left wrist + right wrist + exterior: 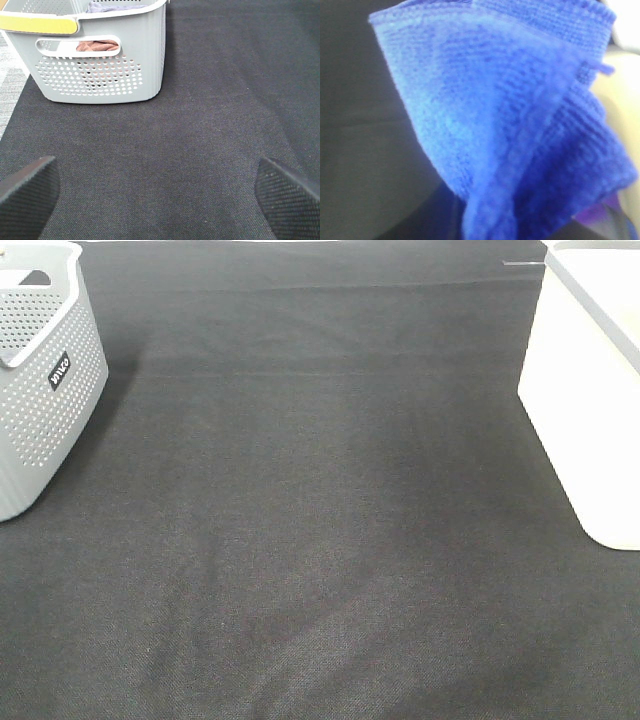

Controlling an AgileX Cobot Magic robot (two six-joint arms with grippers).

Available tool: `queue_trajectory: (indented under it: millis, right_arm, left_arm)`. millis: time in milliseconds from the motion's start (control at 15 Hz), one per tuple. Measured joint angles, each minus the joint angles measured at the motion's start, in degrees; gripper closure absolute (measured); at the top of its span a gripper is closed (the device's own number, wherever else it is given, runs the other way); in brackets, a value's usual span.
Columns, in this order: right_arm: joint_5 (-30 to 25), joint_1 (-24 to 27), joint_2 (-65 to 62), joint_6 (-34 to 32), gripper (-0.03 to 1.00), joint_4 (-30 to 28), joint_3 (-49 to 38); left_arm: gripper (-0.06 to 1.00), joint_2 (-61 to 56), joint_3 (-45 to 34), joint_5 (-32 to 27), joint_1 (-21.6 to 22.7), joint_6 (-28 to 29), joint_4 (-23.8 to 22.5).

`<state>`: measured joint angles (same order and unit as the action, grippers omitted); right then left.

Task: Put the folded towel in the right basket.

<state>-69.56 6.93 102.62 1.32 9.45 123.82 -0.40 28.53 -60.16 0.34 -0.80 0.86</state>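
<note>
A folded blue towel (510, 125) fills the right wrist view, hanging close to the camera over the black cloth. It hides my right gripper's fingers, which seem shut on it. A pale edge of the white right basket (620, 75) shows just beyond the towel. The same basket (585, 410) stands at the right edge of the high view. Neither arm nor the towel shows in the high view. My left gripper (160, 195) is open and empty, well above the cloth, facing the grey basket (100, 75).
The grey perforated basket (45, 390) stands at the left edge of the table and holds a brown cloth (97, 46) and a purple-grey one (107, 7). Black cloth (320, 540) covers the table between the two baskets.
</note>
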Motion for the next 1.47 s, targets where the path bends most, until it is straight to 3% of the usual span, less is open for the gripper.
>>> queue_trajectory:
  millis: [200,533,600,733,800,867,1000,1267,1467]
  right_arm:
    - [-0.6,7.6,3.5,1.0,0.76,-0.1,-4.9]
    - [-0.6,8.1,9.1,1.0,0.75,-3.3,-5.2]
    - [-0.6,8.1,10.5,1.0,0.62,-4.4,-5.2]
    - [-0.5,8.1,12.1,0.6,0.22,-4.9,-5.2]
    - [-0.5,8.1,12.2,0.6,0.09,-4.9,-5.2]
    - [-0.5,8.1,12.2,0.5,0.04,-4.9,-5.2]
    - [-0.5,7.3,12.1,-0.3,0.01,-4.8,-5.2]
    - [-0.5,0.5,6.2,-2.1,0.00,-4.1,-5.2]
    - [-0.2,-0.5,-1.1,-1.3,0.00,-4.4,-6.4]
  left_arm:
    - [-0.04,0.0,0.0,0.0,0.0,0.0,0.0]
    - [-0.04,0.0,0.0,0.0,0.0,0.0,-0.1]
    - [-0.04,0.0,0.0,0.0,0.0,0.0,-0.1]
    - [-0.04,0.0,0.0,0.0,0.0,0.0,-0.1]
    - [-0.04,0.0,0.0,0.0,0.0,0.0,-0.1]
    - [-0.04,0.0,0.0,0.0,0.0,0.0,-0.1]
    - [-0.04,0.0,0.0,0.0,0.0,0.0,-0.1]
    - [-0.04,0.0,0.0,0.0,0.0,0.0,-0.1]
    - [-0.04,0.0,0.0,0.0,0.0,0.0,-0.1]
